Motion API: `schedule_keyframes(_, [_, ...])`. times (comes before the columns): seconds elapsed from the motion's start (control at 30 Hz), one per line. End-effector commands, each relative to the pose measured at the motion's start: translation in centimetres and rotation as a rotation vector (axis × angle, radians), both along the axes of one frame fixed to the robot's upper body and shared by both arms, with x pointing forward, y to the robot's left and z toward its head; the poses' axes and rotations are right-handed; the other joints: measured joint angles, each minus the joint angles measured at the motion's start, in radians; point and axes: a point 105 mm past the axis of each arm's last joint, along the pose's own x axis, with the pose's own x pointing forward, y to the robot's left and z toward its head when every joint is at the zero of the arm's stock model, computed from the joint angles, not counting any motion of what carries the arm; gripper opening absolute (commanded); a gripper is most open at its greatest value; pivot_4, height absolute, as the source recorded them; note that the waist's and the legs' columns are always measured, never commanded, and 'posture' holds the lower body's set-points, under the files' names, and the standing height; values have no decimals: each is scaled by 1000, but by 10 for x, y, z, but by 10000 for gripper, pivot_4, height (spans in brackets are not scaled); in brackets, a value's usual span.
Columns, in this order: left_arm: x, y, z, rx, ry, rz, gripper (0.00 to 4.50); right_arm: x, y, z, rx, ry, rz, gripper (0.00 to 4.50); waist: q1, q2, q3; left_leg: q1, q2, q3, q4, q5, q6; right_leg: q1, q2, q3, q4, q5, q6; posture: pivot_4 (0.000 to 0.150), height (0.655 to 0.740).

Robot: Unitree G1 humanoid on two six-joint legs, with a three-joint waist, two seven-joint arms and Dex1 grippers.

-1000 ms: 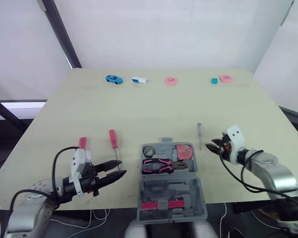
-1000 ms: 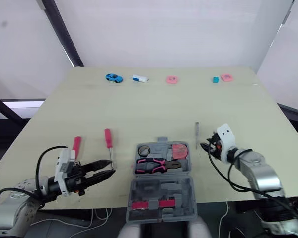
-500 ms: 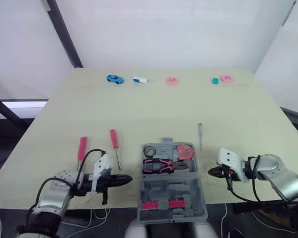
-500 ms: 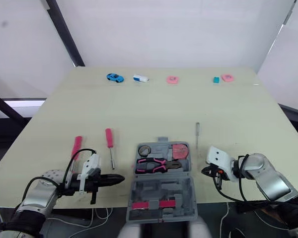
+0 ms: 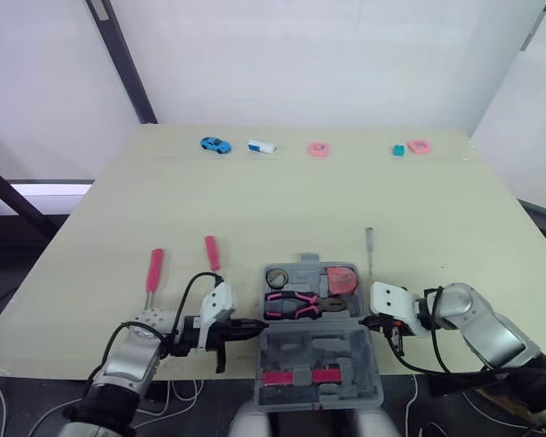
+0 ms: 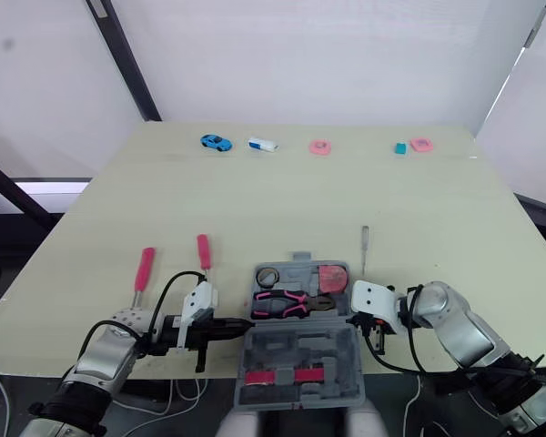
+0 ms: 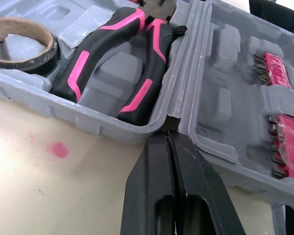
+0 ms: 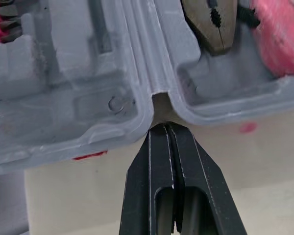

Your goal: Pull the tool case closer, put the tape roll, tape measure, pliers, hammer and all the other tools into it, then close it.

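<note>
Slippage is the risk: clenched empty, the left gripper (image 7: 168, 136) and right gripper (image 8: 166, 128) wedge into opposite hinge notches of the open grey plastic tool case (image 5: 282, 350). Its lid appears to overhang the table's (image 5: 300, 200) near edge and could tip off.

The case (image 5: 282, 350) is set open at the table's (image 5: 282, 200) near edge, with the pliers (image 5: 296, 305) and, behind them, the tape roll (image 5: 275, 278) laid in its rear half. A hammer (image 5: 154, 269) and a screwdriver (image 5: 212, 253) are laid left of it, a thin tool (image 5: 369, 246) just behind its right corner. The left gripper (image 5: 255, 324) and right gripper (image 5: 366, 320) are placed at its hinge ends
</note>
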Motion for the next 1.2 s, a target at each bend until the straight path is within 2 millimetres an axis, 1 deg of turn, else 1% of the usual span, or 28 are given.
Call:
schedule_keyframes(0.03, [2,-11,8,-18,-39,-35,644,-2,14,3,21,-11,46,0,-1,0,0,0,0,0,1,0,0,1,0,0,0,0,0,1500,7400])
schedule_keyframes(0.33, [5,-7,8,-8,-46,-12,644,0,17,4,24,-10,45,0,-2,0,0,0,0,-1,3,0,0,1,0,-1,1,0,0,1500,7400])
schedule_keyframes(0.53, [12,-6,10,-1,-54,-3,644,12,19,7,34,-27,17,0,-4,0,0,0,1,-1,6,0,0,2,1,-1,3,0,0,1500,7400])
schedule_keyframes(0.7, [23,-7,14,5,-70,6,644,26,18,9,27,-55,-8,0,-4,0,0,1,1,-1,10,0,0,2,1,0,7,0,0,1500,7400])
schedule_keyframes(0.9, [31,-7,15,11,-80,7,644,32,18,8,24,-62,-17,0,-3,0,0,1,1,-1,10,0,0,1,1,0,8,0,0,1500,7400])
schedule_keyframes(1.2, [40,-9,16,14,-91,0,644,44,11,7,10,-80,-48,0,-1,-1,0,1,1,-1,11,0,0,1,1,0,10,1,0,1500,7400])
